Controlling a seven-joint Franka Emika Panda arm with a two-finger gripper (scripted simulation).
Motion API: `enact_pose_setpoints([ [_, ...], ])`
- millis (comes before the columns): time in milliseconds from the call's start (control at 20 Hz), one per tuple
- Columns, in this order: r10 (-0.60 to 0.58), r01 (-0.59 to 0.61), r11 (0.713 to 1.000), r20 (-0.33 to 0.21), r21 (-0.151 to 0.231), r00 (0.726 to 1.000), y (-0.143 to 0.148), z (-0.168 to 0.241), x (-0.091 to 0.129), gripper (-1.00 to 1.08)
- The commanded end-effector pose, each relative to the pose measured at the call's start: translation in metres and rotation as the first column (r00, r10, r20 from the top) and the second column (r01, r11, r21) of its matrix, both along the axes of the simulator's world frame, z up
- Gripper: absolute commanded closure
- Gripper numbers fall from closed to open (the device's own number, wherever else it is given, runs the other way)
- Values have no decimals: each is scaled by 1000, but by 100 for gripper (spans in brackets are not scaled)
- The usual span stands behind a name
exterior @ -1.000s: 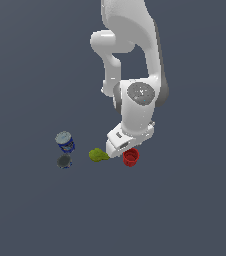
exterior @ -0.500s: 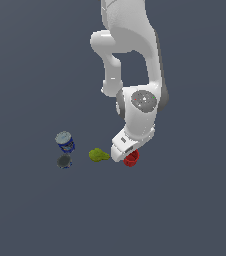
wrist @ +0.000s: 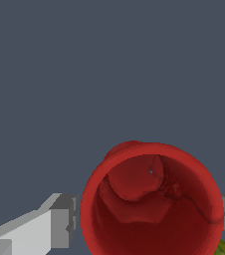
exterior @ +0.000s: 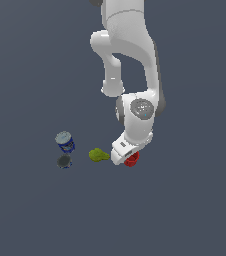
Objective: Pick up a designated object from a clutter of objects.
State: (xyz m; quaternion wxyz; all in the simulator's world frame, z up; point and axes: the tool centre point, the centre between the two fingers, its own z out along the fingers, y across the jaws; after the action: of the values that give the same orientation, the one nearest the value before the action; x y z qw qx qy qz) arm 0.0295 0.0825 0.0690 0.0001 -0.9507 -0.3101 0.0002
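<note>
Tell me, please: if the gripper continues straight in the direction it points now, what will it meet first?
Most likely the red cup. In the wrist view the cup sits open-mouth up between the jaws of the gripper, one finger on each side, apparently apart. Depth is unclear, so the fingers might reach the floor beside it first.

My exterior view looked down from high and far back, taking in the whole arm. My wrist view stared straight down, very close, between the fingers. Both shared the red cup beneath the gripper.
</note>
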Motion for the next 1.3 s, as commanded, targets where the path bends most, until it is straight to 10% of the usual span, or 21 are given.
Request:
enact_pose_setpoints([
  [0, 1, -1, 1000, 0, 0, 1000, 0, -12, 0, -92],
  [300, 2, -2, 1000, 0, 0, 1000, 0, -22, 1, -92],
  [350, 2, -2, 1000, 0, 0, 1000, 0, -22, 1, 108],
  [1250, 1, -1, 1000, 2, 0, 1000, -1, -2, 2, 108],
])
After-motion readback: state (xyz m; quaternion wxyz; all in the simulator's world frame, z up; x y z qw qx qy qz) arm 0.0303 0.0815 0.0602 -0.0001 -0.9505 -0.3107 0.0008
